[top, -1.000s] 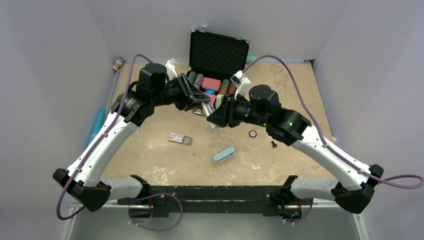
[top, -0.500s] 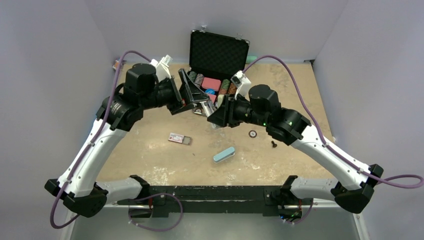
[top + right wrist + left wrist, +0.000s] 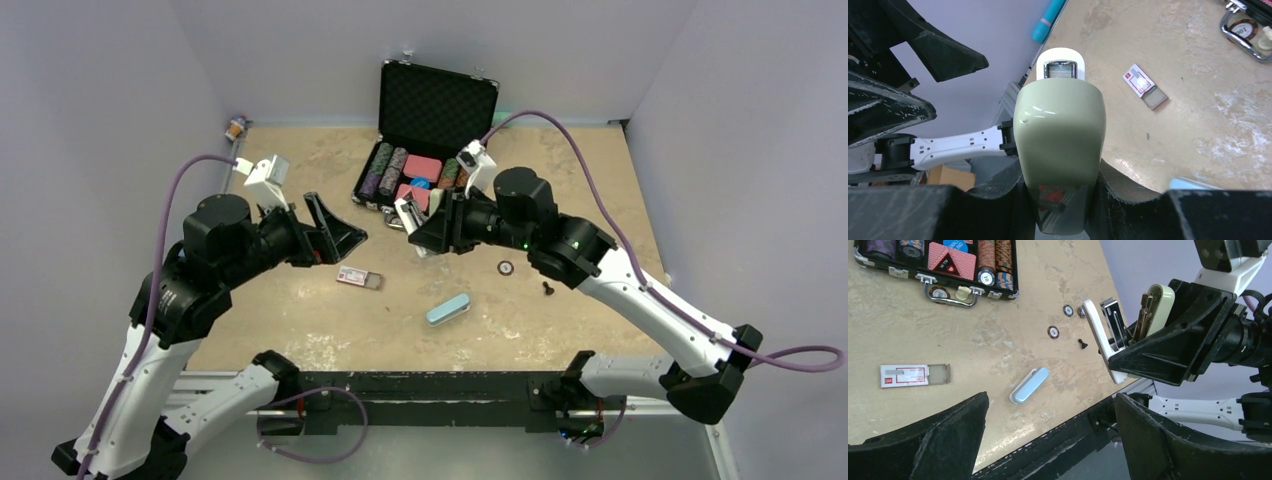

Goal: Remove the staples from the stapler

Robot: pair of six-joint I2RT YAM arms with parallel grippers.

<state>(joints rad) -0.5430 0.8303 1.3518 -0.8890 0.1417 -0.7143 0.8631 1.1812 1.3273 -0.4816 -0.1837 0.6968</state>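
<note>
My right gripper (image 3: 425, 228) (image 3: 1060, 176) is shut on the stapler (image 3: 410, 214) (image 3: 1060, 125), held above the table in front of the case. The stapler has a pale green top and a white base. In the left wrist view it (image 3: 1128, 325) is swung open, with its metal channel bare. I cannot make out the staples in any view. My left gripper (image 3: 348, 233) (image 3: 1050, 402) stands open and empty, well to the left of the stapler and apart from it.
An open black case (image 3: 478, 95) of poker chips and cards stands at the back. On the table lie a red-and-white slide box (image 3: 358, 277) (image 3: 904, 375), a light blue oblong case (image 3: 447, 310) (image 3: 1029, 385), loose chips (image 3: 506, 267) and a small black pawn (image 3: 548, 288).
My left gripper has opened and drawn back from the stapler, leftward and toward the near edge. The right gripper has kept the stapler in place.
</note>
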